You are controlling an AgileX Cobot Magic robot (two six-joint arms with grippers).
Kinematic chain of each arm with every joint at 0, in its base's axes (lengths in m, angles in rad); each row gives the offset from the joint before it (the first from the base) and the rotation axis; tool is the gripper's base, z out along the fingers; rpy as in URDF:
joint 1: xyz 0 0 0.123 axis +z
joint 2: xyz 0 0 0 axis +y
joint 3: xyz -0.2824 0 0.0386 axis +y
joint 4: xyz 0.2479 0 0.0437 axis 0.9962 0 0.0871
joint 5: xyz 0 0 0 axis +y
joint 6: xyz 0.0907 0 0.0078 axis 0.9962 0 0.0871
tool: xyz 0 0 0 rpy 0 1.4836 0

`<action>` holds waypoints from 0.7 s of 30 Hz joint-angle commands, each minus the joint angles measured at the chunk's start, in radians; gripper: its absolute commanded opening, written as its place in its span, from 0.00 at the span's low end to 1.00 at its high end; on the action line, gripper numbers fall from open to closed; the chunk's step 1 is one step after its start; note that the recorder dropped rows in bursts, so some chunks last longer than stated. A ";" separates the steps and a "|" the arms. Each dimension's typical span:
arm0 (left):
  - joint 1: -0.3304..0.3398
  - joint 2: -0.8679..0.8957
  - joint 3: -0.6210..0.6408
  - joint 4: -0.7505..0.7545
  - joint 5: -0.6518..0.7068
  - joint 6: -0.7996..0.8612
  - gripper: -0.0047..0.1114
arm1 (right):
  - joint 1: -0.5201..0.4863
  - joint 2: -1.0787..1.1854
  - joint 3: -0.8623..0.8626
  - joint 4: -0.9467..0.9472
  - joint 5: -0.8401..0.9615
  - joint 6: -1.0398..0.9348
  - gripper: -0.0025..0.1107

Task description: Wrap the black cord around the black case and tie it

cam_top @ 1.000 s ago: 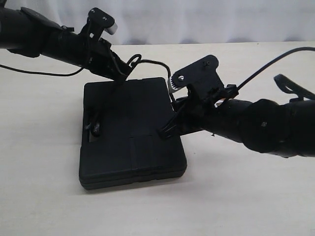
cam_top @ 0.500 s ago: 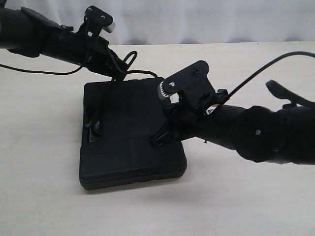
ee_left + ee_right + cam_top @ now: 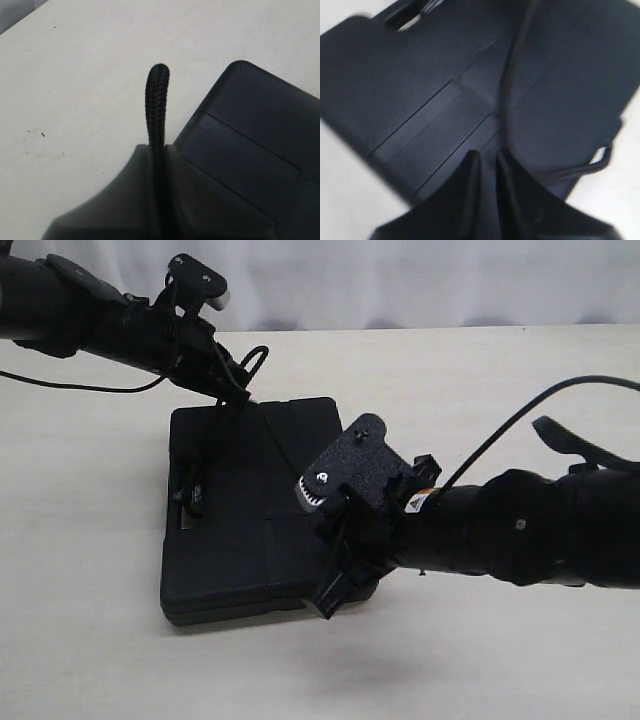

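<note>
One strand of the black cord (image 3: 156, 107) lies slantwise across the black case (image 3: 250, 530) lid, so the wrapping looks barely begun and nothing is tied yet. The left gripper (image 3: 156, 150), over the middle of the case's far edge, is clamped on the cord. The right gripper (image 3: 487, 154) hangs over the case's near corner, too blurred to tell its grip.

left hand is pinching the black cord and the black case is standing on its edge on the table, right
No: the black case lies flat on the table, as the exterior view shows. The left hand does pinch the black cord.
</note>
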 commanded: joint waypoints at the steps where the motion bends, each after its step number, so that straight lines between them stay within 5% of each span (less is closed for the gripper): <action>1: 0.000 0.002 -0.007 0.016 -0.006 -0.009 0.04 | 0.003 -0.010 0.003 -0.012 0.057 -0.028 0.28; 10: 0.000 0.002 -0.007 0.031 -0.006 -0.009 0.04 | -0.009 -0.144 0.003 0.014 0.011 0.017 0.36; 14: 0.000 0.002 -0.007 0.032 -0.001 -0.021 0.04 | -0.274 -0.176 -0.035 0.167 0.039 0.069 0.36; 18: 0.000 0.002 -0.007 0.032 -0.001 -0.021 0.04 | -0.754 -0.054 -0.111 0.177 0.167 0.097 0.36; 21: 0.000 0.002 -0.007 0.032 -0.003 -0.024 0.04 | -0.873 0.102 -0.230 0.170 0.278 0.109 0.36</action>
